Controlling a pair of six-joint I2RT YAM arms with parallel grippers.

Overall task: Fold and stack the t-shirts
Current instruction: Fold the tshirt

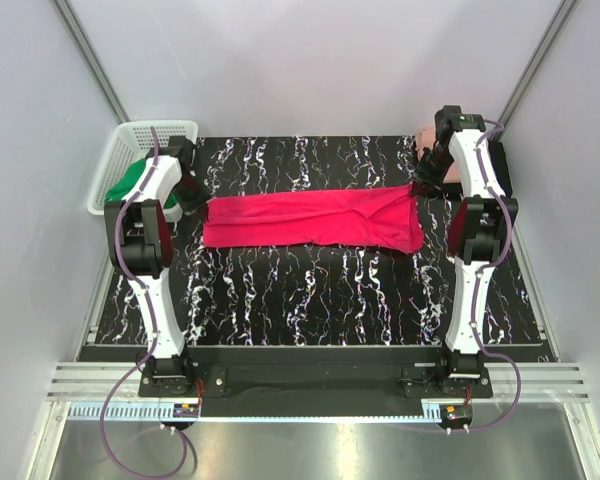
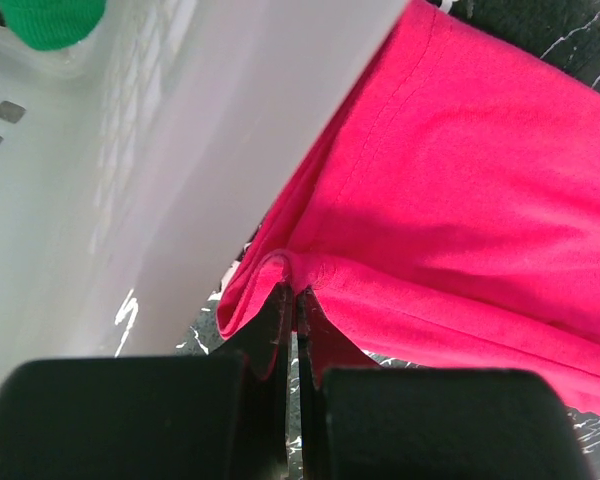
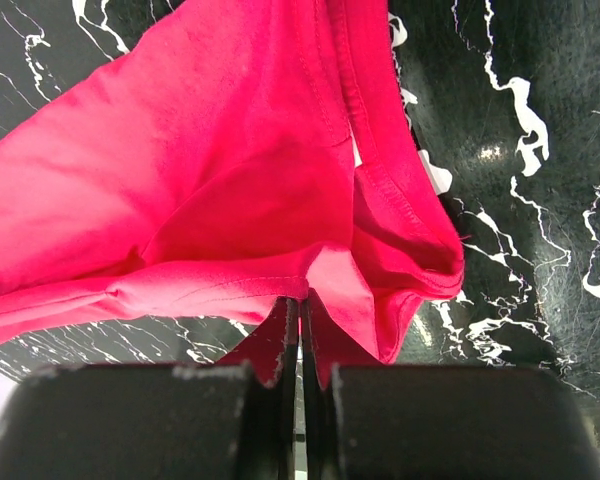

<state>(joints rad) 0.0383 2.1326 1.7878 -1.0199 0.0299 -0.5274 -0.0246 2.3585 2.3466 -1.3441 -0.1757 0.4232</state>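
I'm holding the crimson-pink t-shirt [image 1: 310, 220] stretched out as a long band across the far half of the black marbled table [image 1: 310, 300], running from near the left edge to near the right edge. The left gripper [image 2: 298, 300] is clamped tight on the shirt's left end, with a fold of hem pinched between the fingers. It sits just beside the white basket [image 1: 130, 140] at the far left corner (there's a green cloth [image 1: 128, 183] inside it). The right gripper [image 3: 302, 310] is pinched closed on the shirt's right end, and the cloth bunches into folds at the fingertips. A pale salmon-pink shirt [image 1: 423, 148] peeks out at the far right corner, mostly hidden behind the right arm.
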